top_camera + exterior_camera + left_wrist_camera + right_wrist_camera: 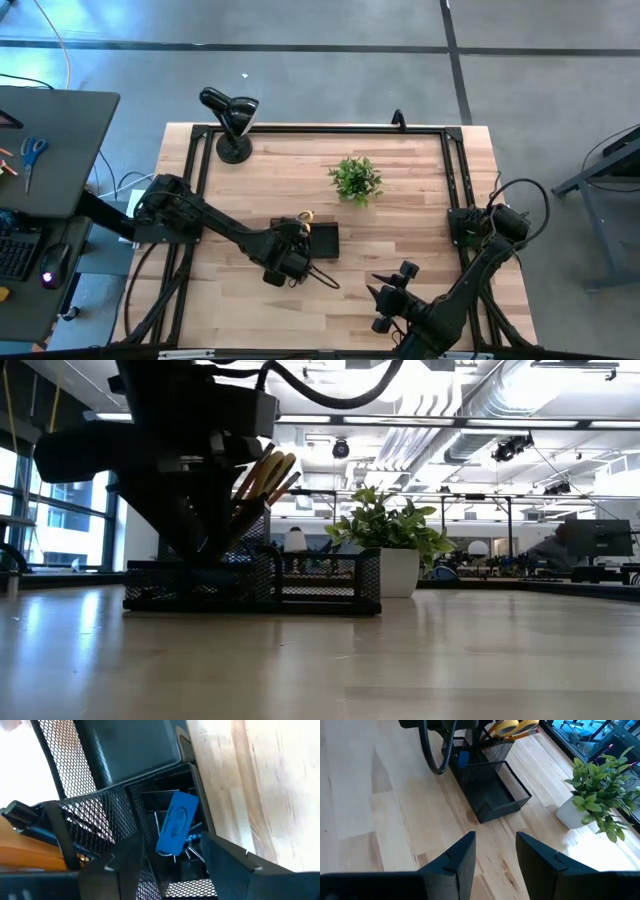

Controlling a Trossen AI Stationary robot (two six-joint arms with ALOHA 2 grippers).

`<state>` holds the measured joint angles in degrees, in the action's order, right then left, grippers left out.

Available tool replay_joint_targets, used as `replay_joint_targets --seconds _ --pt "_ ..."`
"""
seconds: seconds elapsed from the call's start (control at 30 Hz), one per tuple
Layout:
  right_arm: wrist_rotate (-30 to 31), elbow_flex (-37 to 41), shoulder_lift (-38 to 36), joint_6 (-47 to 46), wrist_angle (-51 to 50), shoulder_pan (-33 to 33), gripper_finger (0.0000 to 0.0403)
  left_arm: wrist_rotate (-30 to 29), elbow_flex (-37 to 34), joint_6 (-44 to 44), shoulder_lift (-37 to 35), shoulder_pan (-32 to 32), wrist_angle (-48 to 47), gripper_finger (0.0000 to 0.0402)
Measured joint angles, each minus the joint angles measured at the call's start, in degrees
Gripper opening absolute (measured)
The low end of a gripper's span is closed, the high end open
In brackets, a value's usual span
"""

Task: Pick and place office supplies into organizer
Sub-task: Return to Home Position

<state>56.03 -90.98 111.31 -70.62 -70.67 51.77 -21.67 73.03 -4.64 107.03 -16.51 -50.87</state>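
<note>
- The left hand (pixel 172 860) hangs over the organizer (pixel 322 240), fingers apart, gripping nothing.
- The blue eraser (pixel 176 822) lies tilted in a small mesh compartment, just beyond those fingers.
- Yellow scissors (pixel 512 727) stand in the tall compartment.
- The right hand (pixel 495 837) is released over the worktop (pixel 400 220), well apart from the organizer.
</note>
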Motion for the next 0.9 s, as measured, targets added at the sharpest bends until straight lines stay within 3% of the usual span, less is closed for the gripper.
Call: replay_joint_targets --seconds 0.13,0.3,0.47,0.7,0.8,0.9 --pt "1.35 0.00 0.00 0.10 0.11 0.00 0.0133 0.00 0.00 -0.07 -1.88 -0.10 0.31 0.0183" --pt "11.81 0.00 -0.11 -0.94 2.24 1.06 0.0133 0.06 0.02 1.16 -7.96 -0.15 1.68 0.0155" --pt "15.08 -0.02 -0.42 -9.38 -1.24 2.71 0.0126 3.34 -1.75 3.63 -16.97 -0.21 6.20 0.0118" --pt "13.37 -0.02 -2.16 -16.20 -13.40 2.10 0.0066 6.84 -15.64 8.00 -34.54 -0.33 25.38 0.0055" --pt "13.54 -0.02 -5.10 -16.82 -17.95 1.23 0.0021 7.34 -22.79 8.00 -42.79 0.66 30.36 0.0021" --pt "13.42 -0.02 -9.06 -14.67 -19.41 -0.13 0.0007 9.27 -29.42 6.99 -50.57 1.84 34.12 0.0005"
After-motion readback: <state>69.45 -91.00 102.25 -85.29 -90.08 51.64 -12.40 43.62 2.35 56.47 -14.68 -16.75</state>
